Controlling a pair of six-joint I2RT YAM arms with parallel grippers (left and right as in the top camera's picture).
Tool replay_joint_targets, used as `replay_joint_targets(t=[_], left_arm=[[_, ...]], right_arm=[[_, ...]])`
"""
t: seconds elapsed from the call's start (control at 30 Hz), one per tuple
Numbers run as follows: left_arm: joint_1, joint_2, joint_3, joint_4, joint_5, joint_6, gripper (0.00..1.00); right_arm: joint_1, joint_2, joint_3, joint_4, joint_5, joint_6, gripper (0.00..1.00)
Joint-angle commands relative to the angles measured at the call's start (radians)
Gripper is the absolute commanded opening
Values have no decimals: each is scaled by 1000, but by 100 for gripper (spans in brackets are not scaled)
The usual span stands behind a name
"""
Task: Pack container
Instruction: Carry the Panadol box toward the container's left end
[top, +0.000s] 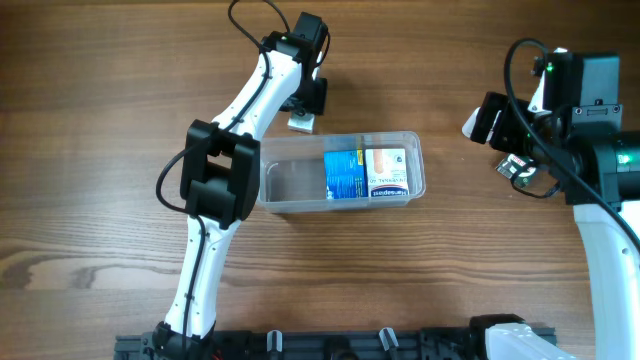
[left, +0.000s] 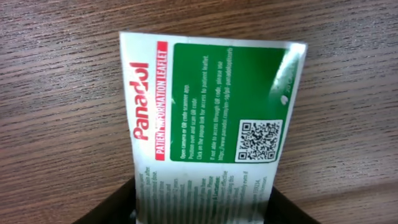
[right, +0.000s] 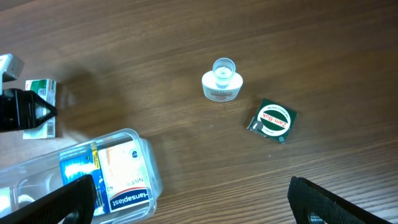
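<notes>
The clear container (top: 270, 180) lies mid-table with a blue box (top: 343, 172) and a Hansaplast box (top: 388, 170) in its right half. My left gripper (top: 305, 103) is shut on a white and green Panadol box (top: 301, 124), just behind the container's far left corner. In the left wrist view the Panadol box (left: 211, 106) fills the frame, pinched between the fingers (left: 202, 214). My right gripper (top: 492, 122) is open and empty, to the right of the container. In the right wrist view its fingers (right: 193, 202) spread wide beside the container (right: 148, 163).
A small white bottle with a clear cap (right: 221, 81) and a green Zam-Buk tin (right: 272, 121) sit on the wood to the right of the container. The bottle's edge (top: 468, 125) shows beside the right arm in the overhead view.
</notes>
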Motion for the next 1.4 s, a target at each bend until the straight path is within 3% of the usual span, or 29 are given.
replay_joint_targets(t=[0.0,0.23,0.33,0.5,0.67,0.77,0.97,1.17,1.37], left_arm=[[7,-31,0,0,-14,-1,52],[16,-148,0,-17,-132,6,42],[17,-232,0,-41,-138,106,43],[17,-402,0,-146,-138,111,49],[17,-504,0,-368,-135,267,53],[16,-512,-1,-532,-80,430,52],[54,-512,-3,-422,-65,414,58],[79,-466,-3,-347,11,419,79],[75,-293,-3,-270,24,417,78]], right_arm=[[-2,4,3,3,10,-11,100],[-2,4,3,3,10,-11,100],[-2,4,3,3,10,-11,100],[-2,4,3,3,10,-11,100],[-2,4,3,3,10,-11,100],[-2,4,3,3,10,-11,100],[-2,4,3,3,10,-11,100],[-2,4,3,3,10,-12,100],[-2,4,3,3,10,-11,100]])
